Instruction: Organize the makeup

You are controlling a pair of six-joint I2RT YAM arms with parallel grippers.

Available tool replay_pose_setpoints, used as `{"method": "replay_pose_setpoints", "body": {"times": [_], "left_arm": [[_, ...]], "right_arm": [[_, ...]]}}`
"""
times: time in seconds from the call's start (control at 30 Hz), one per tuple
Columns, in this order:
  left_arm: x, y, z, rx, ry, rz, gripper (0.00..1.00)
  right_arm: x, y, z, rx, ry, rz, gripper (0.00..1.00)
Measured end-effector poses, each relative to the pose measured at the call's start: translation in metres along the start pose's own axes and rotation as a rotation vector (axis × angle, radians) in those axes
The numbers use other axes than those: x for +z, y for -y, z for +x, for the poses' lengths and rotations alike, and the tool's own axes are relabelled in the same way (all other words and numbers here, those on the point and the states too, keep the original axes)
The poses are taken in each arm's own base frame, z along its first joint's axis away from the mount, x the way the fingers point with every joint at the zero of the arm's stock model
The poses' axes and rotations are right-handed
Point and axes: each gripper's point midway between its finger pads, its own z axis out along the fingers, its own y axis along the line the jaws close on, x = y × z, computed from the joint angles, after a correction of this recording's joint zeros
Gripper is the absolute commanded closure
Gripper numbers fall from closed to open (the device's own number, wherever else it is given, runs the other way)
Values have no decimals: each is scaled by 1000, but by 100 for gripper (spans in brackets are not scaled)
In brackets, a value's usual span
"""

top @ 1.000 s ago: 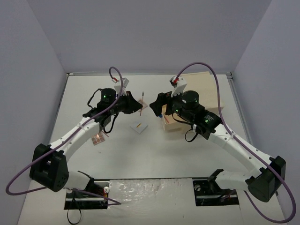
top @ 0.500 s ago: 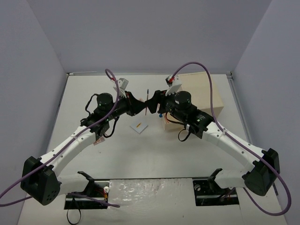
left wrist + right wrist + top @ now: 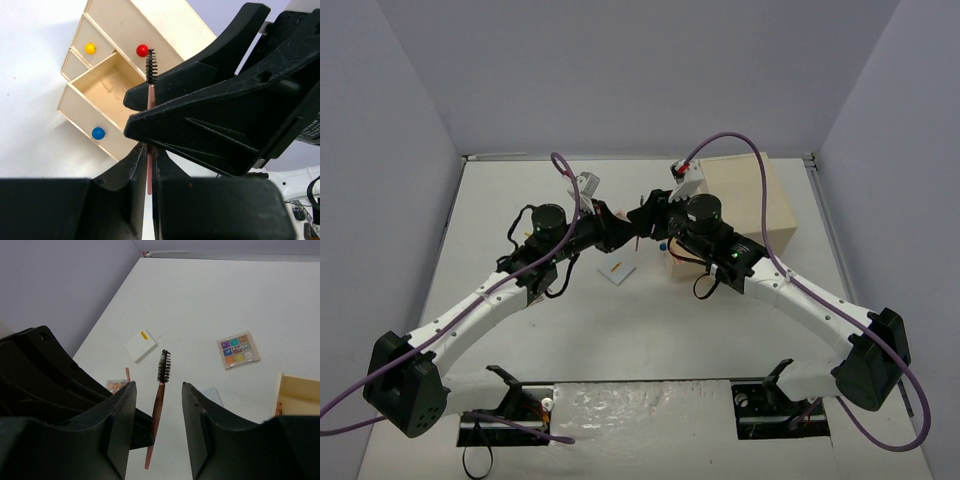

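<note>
Left hand (image 3: 149, 152) was clenched on the brush (image 3: 156, 410), in the air above the worktop (image 3: 620, 330) left of the box (image 3: 760, 200), while the right hand (image 3: 158, 395), released, flanked its stem untouching; letting go early could drop it.

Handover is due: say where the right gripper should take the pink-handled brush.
Take the brush by its bare pink stem, just below the bristles, above where the left gripper pinches its lower end. Come from the side: the jaws of the right gripper straddle the slim stem, and bristles would likely crush.
</note>
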Motion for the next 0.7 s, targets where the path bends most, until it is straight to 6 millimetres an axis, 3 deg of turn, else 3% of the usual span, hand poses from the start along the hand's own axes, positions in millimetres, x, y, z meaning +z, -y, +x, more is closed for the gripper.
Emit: {"method": "replay_pose_setpoints", "body": {"times": [0.27,0.37,0.57,0.7], "left_arm": [[1,-1,-5,4,23,-11,100],[1,-2,-5,4,24,-15,93],[0,-13,0,1,11,-66,43],[-6,-35,10,6,-20,-184,21]], "right_arm": [[0,0,2,12,-5,1,96],[0,0,2,12,-8,1,100],[-2,16,7,-52,-31,76,100],[-9,41,6,-134,-58,203,100]]}}
